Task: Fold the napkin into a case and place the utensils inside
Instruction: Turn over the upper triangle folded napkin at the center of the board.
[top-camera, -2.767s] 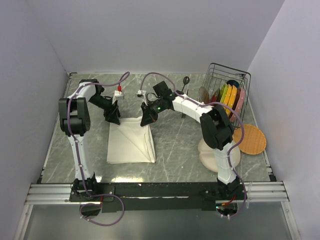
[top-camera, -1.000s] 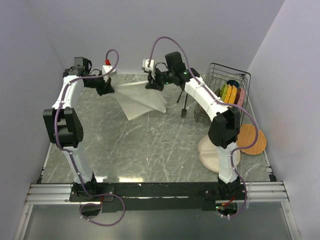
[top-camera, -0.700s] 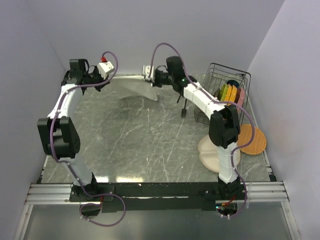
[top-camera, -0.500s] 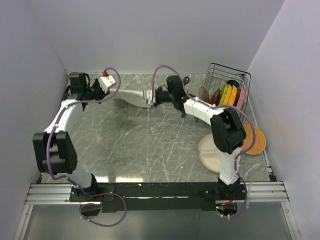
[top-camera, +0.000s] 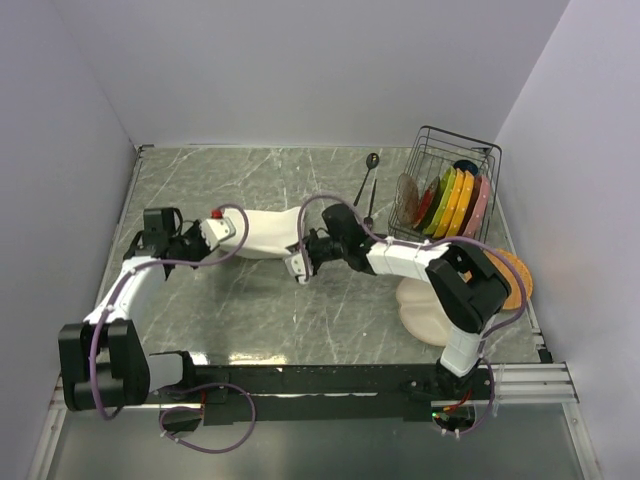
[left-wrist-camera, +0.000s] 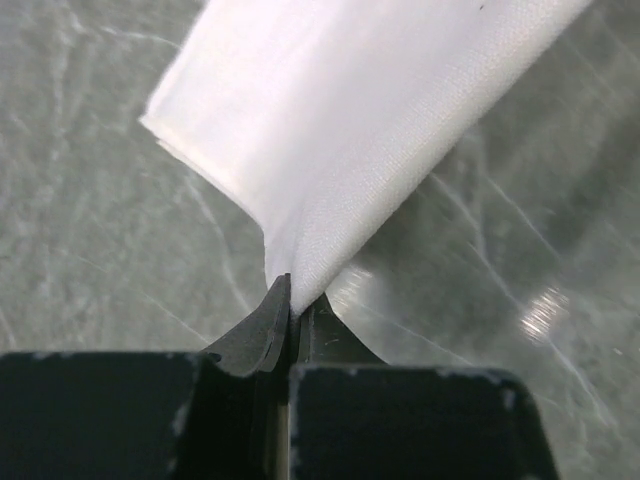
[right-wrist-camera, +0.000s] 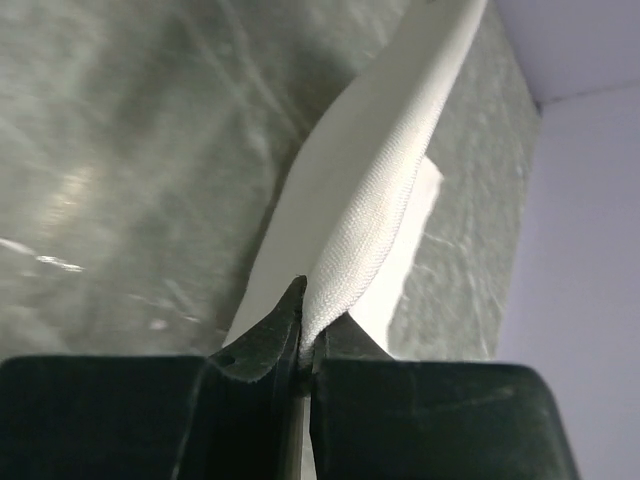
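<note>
Here's a robotics lab test cell: plain pale walls (top-camera: 300, 70) box in a grey marbled tabletop (top-camera: 300, 300) on three sides. A left arm (top-camera: 125, 285) and a right arm (top-camera: 400, 258), both white and black, are bolted to an aluminium rail (top-camera: 100, 385) at the near edge, with purple cables (top-camera: 247, 420) looping beneath. And over in the far right corner, a wire dish rack (top-camera: 440, 140) of coloured plates (top-camera: 455, 195) — kitchenware staged on a bench.

No writing, label, brand, number or sign can be read in any of the views.
</note>
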